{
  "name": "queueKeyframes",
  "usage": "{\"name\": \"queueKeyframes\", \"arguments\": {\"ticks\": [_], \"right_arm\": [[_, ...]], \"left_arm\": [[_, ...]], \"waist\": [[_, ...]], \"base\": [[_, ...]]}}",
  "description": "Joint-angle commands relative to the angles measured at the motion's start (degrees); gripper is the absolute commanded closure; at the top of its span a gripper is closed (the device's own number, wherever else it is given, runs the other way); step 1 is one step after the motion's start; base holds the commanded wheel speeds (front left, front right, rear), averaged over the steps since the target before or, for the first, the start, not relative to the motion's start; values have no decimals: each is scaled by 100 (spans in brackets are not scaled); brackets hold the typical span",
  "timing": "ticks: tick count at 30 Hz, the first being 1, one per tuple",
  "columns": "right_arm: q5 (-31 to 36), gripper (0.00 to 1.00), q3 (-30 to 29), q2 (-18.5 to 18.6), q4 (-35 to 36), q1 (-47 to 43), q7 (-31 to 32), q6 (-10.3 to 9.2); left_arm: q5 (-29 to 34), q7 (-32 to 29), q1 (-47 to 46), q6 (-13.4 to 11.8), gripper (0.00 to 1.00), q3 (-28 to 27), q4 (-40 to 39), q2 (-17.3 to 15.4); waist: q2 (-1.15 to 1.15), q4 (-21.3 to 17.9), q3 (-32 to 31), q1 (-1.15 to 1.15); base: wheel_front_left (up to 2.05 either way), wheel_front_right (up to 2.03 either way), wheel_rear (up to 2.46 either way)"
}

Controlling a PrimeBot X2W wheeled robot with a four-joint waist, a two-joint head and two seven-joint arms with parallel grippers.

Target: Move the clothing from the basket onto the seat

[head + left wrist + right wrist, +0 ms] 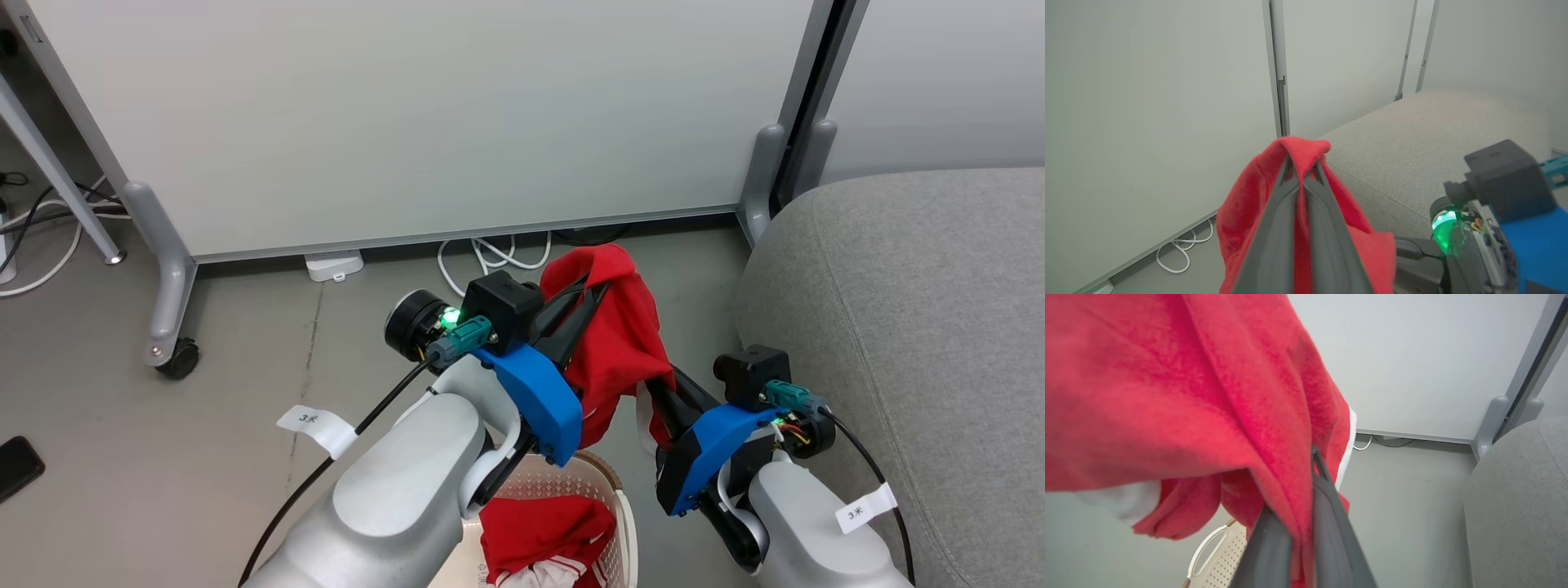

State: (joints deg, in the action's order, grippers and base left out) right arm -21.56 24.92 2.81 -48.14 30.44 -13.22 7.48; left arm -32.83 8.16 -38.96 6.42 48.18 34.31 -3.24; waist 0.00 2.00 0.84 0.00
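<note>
A red garment with white trim [620,335] hangs in the air above the floor, held by both arms. My left gripper [594,287] is shut on its top fold, and the red cloth [1306,153] wraps over the fingertips. My right gripper [653,384] is shut on the garment's lower edge, where red fabric [1208,396] is pinched between the dark fingers [1327,522]. More red clothing [547,535] lies in the cream perforated basket [624,523] below. The grey seat [914,327] stands to the right.
A white wheeled partition [408,122] stands behind, with white cables [490,257] and a power block [333,265] at its foot. A caster [175,357] sits at the left. A dark phone-like object [16,465] lies on the grey floor.
</note>
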Motion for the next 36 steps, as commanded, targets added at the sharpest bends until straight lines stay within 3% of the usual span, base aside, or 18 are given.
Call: {"name": "queueKeyframes", "arguments": {"ticks": [1, 10, 12, 13, 24, 36], "right_arm": [[-46, 100, 14, 14, -35, 93, -57, 3], [-127, 100, 119, 14, -101, 175, -154, 3], [-136, 100, 140, 14, -128, 203, -170, 3], [-143, 100, 141, 14, -134, 205, -175, 3], [-208, 100, -28, 14, -140, 243, -203, 3], [-165, 100, -534, 14, 786, -79, -205, 3]], "left_arm": [[-29, 18, -25, -39, 100, -1, -1, -32], [-41, 42, -59, -55, 92, 48, 39, -40], [-70, 19, -59, -44, 45, 59, 45, -46], [-83, 25, -57, -40, 0, 61, 42, -48], [-271, 103, 152, -19, 0, 3, 17, -158], [-269, 697, 1218, -482, 0, -632, -439, -753]], "waist": [[0, -5, 2, 0], [0, -13, 16, 0], [0, -12, 21, 0], [0, -11, 21, 0], [0, -22, 5, 0], [0, -262, 89, 0]], "base": [[0, 0, 0], [0, 0, 0], [0, 0, 0], [0, 0, 0], [0, 0, 0], [0, 0, 0]]}}
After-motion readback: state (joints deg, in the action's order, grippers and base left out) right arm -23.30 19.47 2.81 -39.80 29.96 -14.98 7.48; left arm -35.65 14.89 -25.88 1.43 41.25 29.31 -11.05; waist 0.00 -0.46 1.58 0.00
